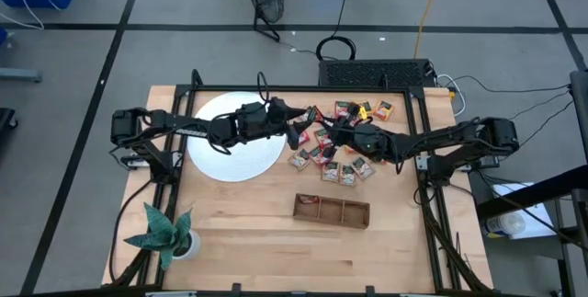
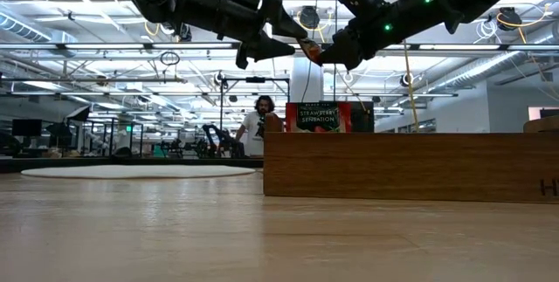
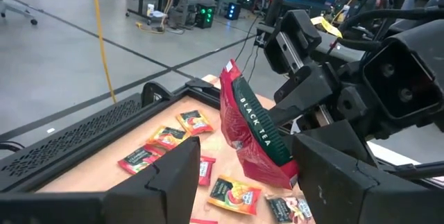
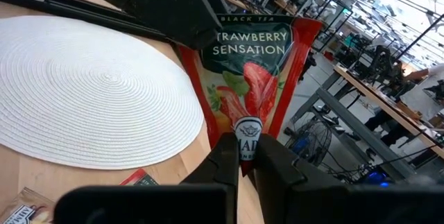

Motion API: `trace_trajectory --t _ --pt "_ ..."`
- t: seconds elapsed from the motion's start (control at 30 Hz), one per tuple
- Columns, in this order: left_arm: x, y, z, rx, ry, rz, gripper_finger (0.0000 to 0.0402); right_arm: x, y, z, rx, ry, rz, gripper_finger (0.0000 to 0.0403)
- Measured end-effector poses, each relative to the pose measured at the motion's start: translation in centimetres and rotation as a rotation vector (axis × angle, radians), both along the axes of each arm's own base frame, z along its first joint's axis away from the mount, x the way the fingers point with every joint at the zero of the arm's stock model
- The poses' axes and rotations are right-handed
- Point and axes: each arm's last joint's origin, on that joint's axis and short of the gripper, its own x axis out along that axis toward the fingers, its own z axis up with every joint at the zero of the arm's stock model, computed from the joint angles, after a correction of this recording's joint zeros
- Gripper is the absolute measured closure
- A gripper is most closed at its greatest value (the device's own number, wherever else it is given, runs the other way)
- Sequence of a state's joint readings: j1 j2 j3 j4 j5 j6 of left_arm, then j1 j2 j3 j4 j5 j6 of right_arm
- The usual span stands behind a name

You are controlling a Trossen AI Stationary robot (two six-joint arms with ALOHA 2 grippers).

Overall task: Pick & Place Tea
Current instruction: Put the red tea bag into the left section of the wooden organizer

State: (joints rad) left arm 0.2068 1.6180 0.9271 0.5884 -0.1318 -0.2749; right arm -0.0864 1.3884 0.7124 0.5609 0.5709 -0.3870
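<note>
right end effector (image 4: 241, 156) pinching a red sachet (image 4: 253, 78); left end effector (image 3: 239, 175) spread; tray (image 1: 332, 211) holds one sachet.

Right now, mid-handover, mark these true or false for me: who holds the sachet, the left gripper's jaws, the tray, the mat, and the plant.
1. The right gripper is shut on the red strawberry tea sachet. True.
2. The left gripper is clamped on that sachet. False: its jaws stand open, with the sachet between the fingers.
3. The wooden three-compartment tray holds a red sachet. True: one lies in its left compartment.
4. The held sachet rests on the white round mat. False: it is held up above the table.
5. The potted plant stands on the mat. False: it stands at the table's near left corner.
</note>
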Motion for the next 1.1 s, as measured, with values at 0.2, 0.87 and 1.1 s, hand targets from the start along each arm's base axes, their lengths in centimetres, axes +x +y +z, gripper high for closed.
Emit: trace_trajectory --t 0.2,0.87,1.1 --pt "0.0 0.0 0.0 0.0 0.0 -0.001 0.0238 0.0 0.0 0.0 0.0 -0.004 0.0 0.0387" --pt "-2.5 -0.4 3.2 0.318 0.134 0.02 0.0399 0.0 0.2 -0.7 0.12 0.005 0.056 0.0313" --pt "-4.2 -2.3 3.0 0.416 0.299 -0.382 0.04 -0.1 0.2 -0.8 0.135 0.013 0.053 0.028"
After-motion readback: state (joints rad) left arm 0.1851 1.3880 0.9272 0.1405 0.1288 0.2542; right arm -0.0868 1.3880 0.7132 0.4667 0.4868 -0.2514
